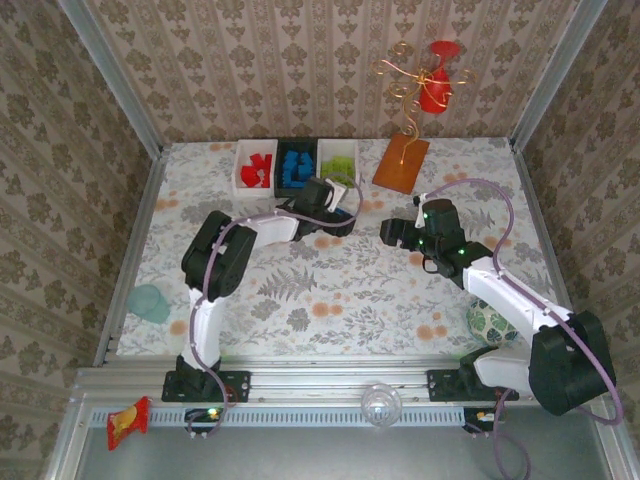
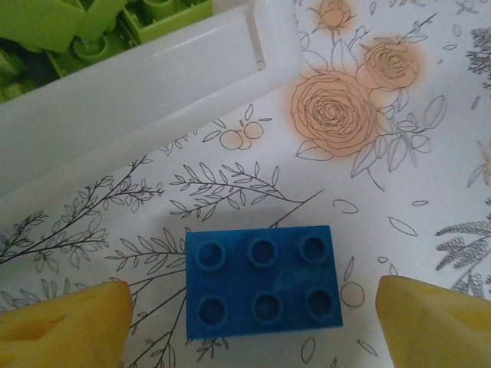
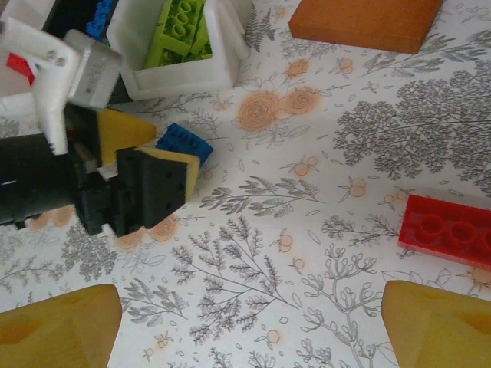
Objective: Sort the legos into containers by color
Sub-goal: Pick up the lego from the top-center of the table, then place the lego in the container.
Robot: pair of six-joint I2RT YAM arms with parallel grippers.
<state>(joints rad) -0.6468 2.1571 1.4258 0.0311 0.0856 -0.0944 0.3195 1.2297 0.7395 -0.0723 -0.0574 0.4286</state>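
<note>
- Bins at the back of the surface [image 1: 330, 290] hold sorted bricks: reds in the red bin [image 1: 240, 160], blues in the black bin [image 1: 296, 142], greens in the green bin [image 3: 176, 80].
- A blue brick [image 2: 262, 280] lies flat, studs up, on the surface just beside the green bin's outer wall, outside every bin.
- The left fingers [image 2: 61, 330] are spread wide either side of the blue brick. They touch neither end and hold nothing.
- The right fingers [image 3: 437, 326] are wide open too and empty, above bare surface. A red brick [image 3: 449, 230] lies at the edge of the right wrist view.
- Risk, as we judge it: a lopsided closing could twist the blue brick or skid it against the green bin's wall. A weak hold could drop it among the greens on the way to the black bin next door.
- We also judge that the two arms stand close, so a reach for the red brick could bump them together.
- We can read no brand, label or writing anywhere.
</note>
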